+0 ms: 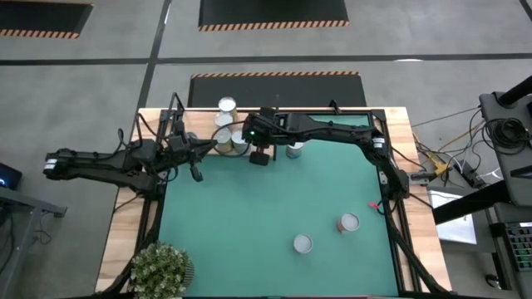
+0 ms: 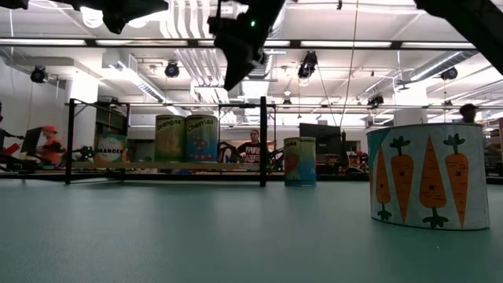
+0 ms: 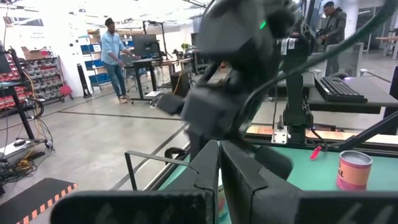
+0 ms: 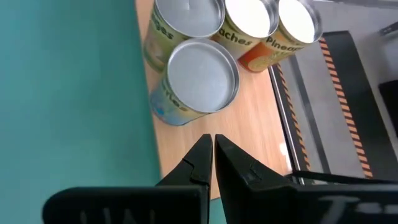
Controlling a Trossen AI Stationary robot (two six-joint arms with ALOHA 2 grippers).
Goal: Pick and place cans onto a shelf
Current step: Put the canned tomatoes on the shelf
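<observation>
Several cans (image 4: 200, 73) stand upright on the light-wood shelf (image 4: 249, 143) at the table's far edge; they also show in the high view (image 1: 226, 138) and the low view (image 2: 185, 137). One can (image 1: 295, 149) stands on the mat just right of the shelf. Two more cans (image 1: 348, 223) (image 1: 302, 243) stand near the front; one shows a carrot label (image 2: 428, 177). My right gripper (image 4: 210, 142) is shut and empty, pointing down above the shelf just right of the nearest can. My left gripper (image 3: 219, 163) is shut and empty, hovering over the left part of the shelf (image 1: 196, 171).
A potted plant (image 1: 162, 270) stands at the near left corner. The shelf has a black metal frame (image 2: 262, 141). A small red item (image 1: 374, 205) lies near the mat's right edge. People stand in the room beyond the table.
</observation>
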